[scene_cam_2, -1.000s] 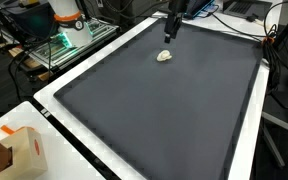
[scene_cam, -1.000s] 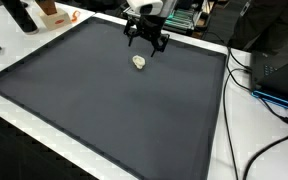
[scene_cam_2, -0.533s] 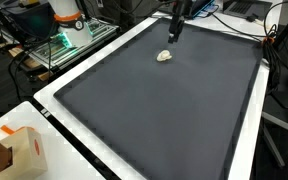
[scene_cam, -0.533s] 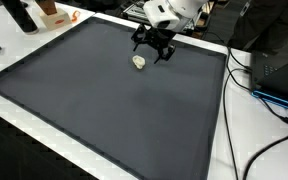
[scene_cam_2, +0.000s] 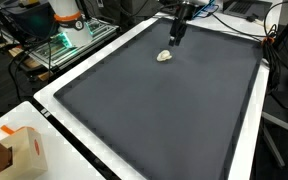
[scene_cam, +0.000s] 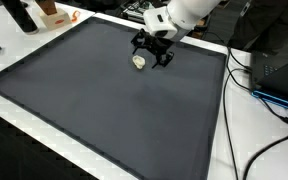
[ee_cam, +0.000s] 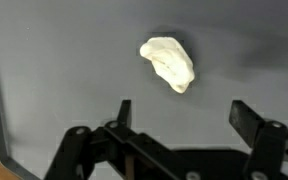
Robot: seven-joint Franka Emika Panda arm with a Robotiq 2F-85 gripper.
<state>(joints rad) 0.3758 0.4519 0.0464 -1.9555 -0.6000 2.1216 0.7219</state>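
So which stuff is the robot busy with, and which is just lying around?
Busy with: the open gripper; the pale lump close in front of it, lying on the dark mat.
Just lying about: the cardboard box; the cables.

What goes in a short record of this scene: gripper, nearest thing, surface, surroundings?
Gripper: Robotiq gripper, jaws open, holding nothing
Nearest thing: small cream-coloured lump, lying ahead of the fingertips, not between them
Surface: dark grey mat on a white table
Surroundings: cardboard box on the table beyond a mat corner
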